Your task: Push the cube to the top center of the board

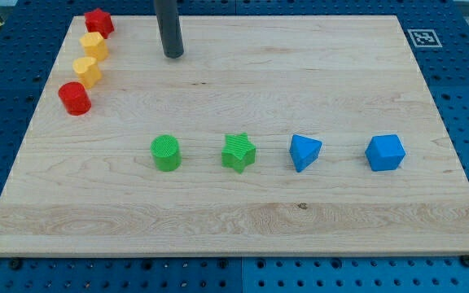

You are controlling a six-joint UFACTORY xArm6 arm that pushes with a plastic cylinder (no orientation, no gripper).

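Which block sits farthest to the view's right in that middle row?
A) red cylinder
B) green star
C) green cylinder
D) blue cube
D: the blue cube ends the row at the view's right, past the blue triangle, green star and green cylinder; my tip is far off at the view's top left.

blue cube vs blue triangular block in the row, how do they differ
The blue cube shows square faces, while the blue triangular block narrows to a point at the bottom. The cube sits at the row's right end, nearest the view's right edge; the triangular block sits between it and the green star-shaped block. The cube looks slightly bulkier. Both are the same blue, rest on the wooden board, and lie far from my tip, which is up near the view's top left.
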